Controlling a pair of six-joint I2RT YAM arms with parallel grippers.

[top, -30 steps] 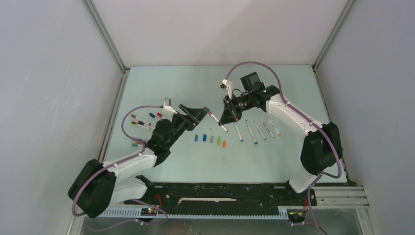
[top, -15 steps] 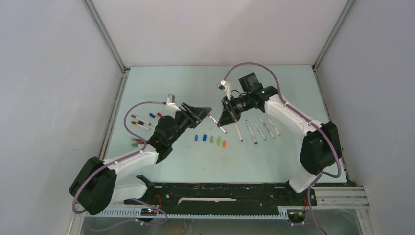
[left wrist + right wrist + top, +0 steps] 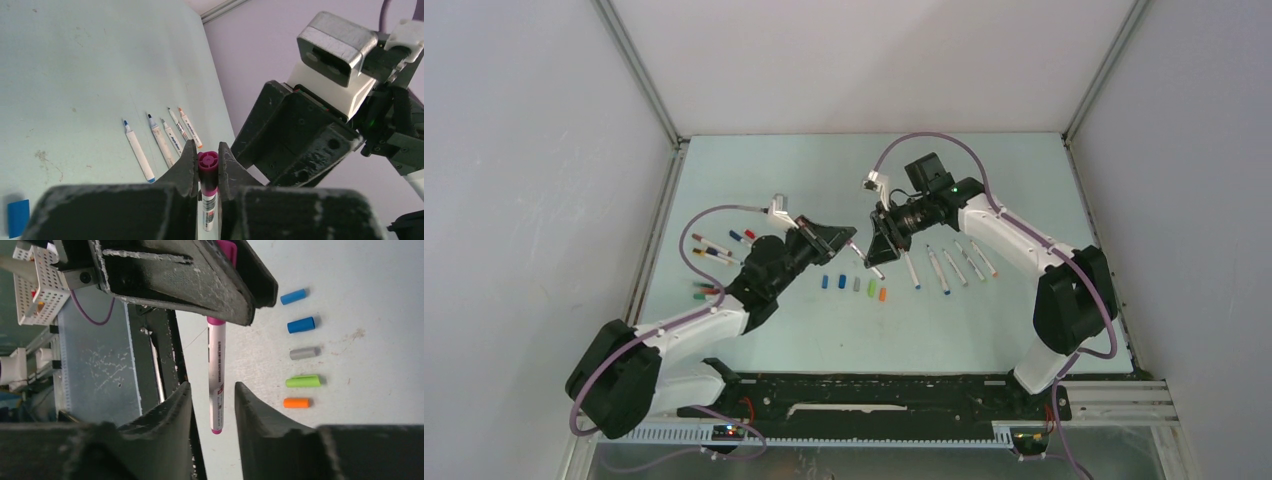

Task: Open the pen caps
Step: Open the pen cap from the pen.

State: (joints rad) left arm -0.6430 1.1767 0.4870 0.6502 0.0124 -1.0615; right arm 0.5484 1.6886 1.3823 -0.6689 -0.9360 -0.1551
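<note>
Left pincer [image 3: 207,155] clamps the magenta cap [image 3: 208,172], holding the pen [image 3: 216,365] aloft. Right pincer [image 3: 212,388] stands parted around its barrel, seemingly to grip and pull.

**A robotics lab test cell**

This is a lab bench closed in as a robot cell, not a home or a shop. Plain white panels [image 3: 864,60] wall it on three sides, joined by bare metal struts [image 3: 639,70]. A pale green table [image 3: 824,170] carries the left arm [image 3: 694,330] and the right arm [image 3: 1014,235], bolted at its near edge, with purple cables [image 3: 929,136] looped in the open. A slotted cable duct [image 3: 844,433] runs along the front. Pens [image 3: 938,270] and pen caps [image 3: 856,284] lie sorted in tidy rows like test pieces.
</note>
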